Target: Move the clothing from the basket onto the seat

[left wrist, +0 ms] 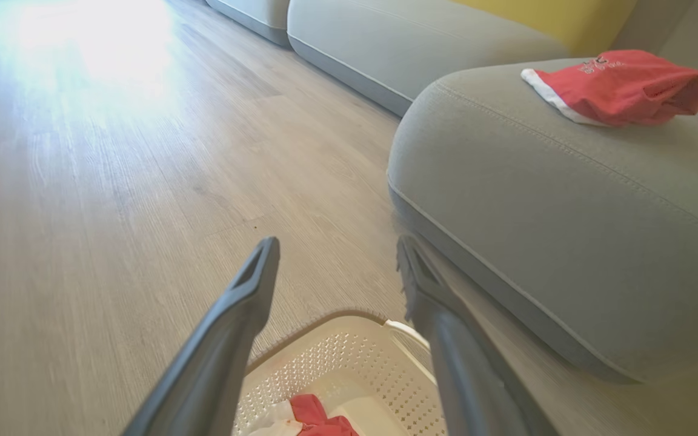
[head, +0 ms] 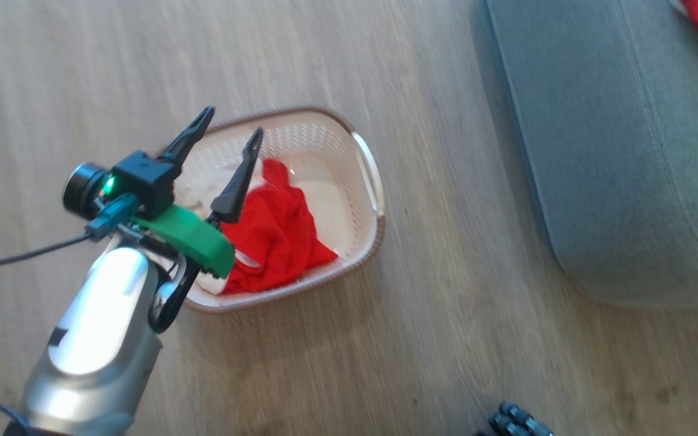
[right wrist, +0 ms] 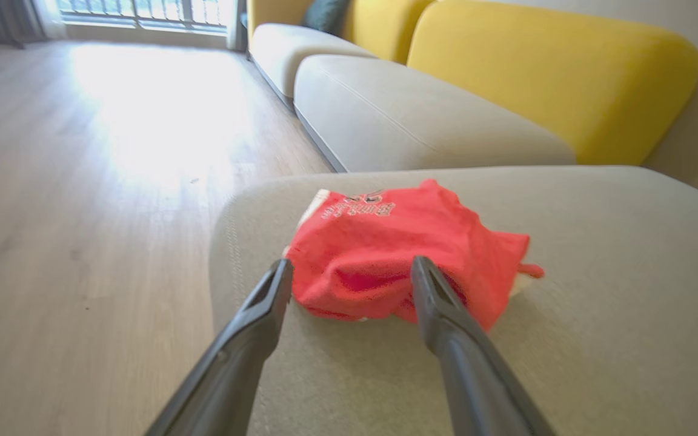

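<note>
The cream basket (head: 364, 157) stands on the wood floor with red and white clothing (head: 276, 233) lying in it. My left gripper (head: 228, 136) hovers open above the basket's left side, nothing between its fingers; in the left wrist view the basket (left wrist: 349, 357) sits just below that gripper (left wrist: 334, 254). On the grey seat (right wrist: 597, 315) lies a red garment with white lettering (right wrist: 397, 248). My right gripper (right wrist: 352, 272) stands open just in front of that garment, fingers on either side of its near edge, not gripping it. The same garment (left wrist: 621, 85) lies on the seat (left wrist: 543, 212).
The seat (head: 615, 151) lies to the right of the basket, with a strip of bare floor between them. More grey cushions (right wrist: 397, 115) and yellow backrests (right wrist: 543, 66) run along behind. A dark wheeled part (head: 515, 421) shows at the bottom edge.
</note>
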`<state>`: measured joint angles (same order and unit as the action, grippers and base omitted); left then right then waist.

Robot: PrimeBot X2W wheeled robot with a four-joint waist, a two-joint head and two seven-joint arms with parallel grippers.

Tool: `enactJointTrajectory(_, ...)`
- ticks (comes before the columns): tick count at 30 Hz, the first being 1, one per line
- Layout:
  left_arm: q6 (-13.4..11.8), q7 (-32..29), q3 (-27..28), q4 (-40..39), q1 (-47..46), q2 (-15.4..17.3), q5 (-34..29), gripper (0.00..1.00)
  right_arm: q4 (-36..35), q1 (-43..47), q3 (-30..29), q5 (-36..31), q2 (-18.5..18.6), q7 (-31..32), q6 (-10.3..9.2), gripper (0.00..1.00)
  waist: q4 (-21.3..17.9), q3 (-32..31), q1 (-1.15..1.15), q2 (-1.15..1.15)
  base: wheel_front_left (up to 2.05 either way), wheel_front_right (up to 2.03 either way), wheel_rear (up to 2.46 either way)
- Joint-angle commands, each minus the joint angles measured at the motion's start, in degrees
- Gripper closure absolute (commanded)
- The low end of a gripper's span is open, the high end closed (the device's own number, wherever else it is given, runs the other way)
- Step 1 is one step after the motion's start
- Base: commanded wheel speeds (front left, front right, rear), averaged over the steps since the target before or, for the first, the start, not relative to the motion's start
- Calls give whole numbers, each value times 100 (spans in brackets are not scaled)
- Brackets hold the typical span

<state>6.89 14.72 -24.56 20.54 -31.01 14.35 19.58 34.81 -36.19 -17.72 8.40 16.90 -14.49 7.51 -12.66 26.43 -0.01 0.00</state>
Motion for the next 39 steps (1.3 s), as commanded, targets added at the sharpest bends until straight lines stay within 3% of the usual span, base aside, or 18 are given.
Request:
enactJointTrajectory(1,9,28,296,-123,19,59,-51,0,-290,123,146,17,78,-51,-2,0,257,-319,1,0,0,0,0)
enactJointTrajectory(8,29,28,1045,46,477,-235,-264,0,-906,663,665,251,-248,-51,-2,0,606,-857,1,0,0,0,0)
enactJointTrajectory(20,45,28,2283,125,1205,-623,-626,0,-1145,1307,1252,444,-527,-51,-2,0,1025,-1635,1,0,0,0,0)
enactJointTrajectory(39,57,28,3253,-280,2359,-959,-1039,0,-1293,2255,1478,496,-853,-51,-2,0,1176,-2364,1,0,0,0,0)
